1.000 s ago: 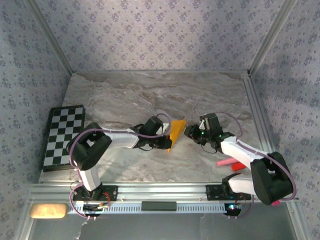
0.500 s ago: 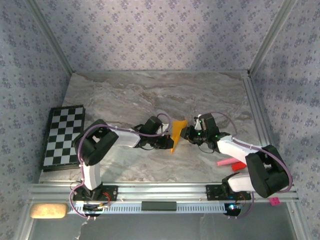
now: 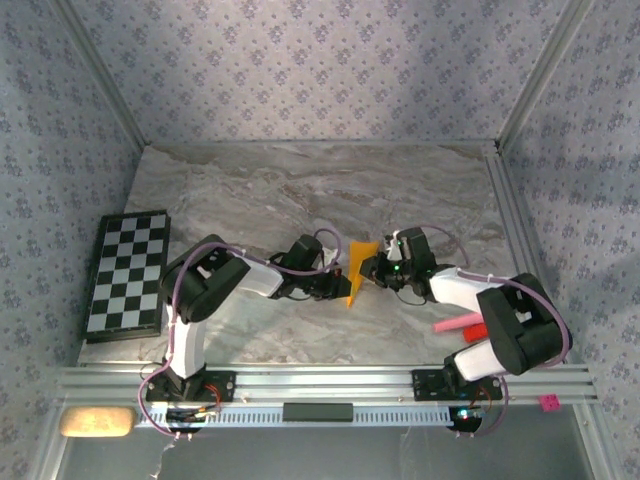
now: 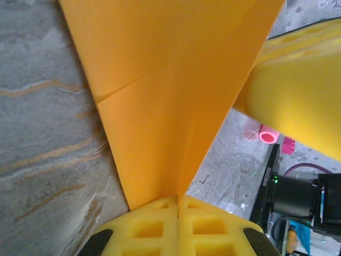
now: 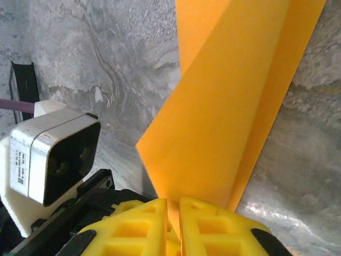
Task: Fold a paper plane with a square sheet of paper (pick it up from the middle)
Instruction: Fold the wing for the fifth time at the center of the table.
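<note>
Both arms reach inward, left claw (image 3: 340, 286) and right claw (image 3: 367, 272) clamped tight, tips nearly meeting.

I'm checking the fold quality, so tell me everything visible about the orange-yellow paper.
The orange-yellow paper is thin, plain and unmarked. It is already folded into overlapping layers with a visible crease, and it narrows toward the left pincer. It stands on edge over the middle of the marble table. That pincer and the right pincer each pinch it, from opposite sides.
</note>
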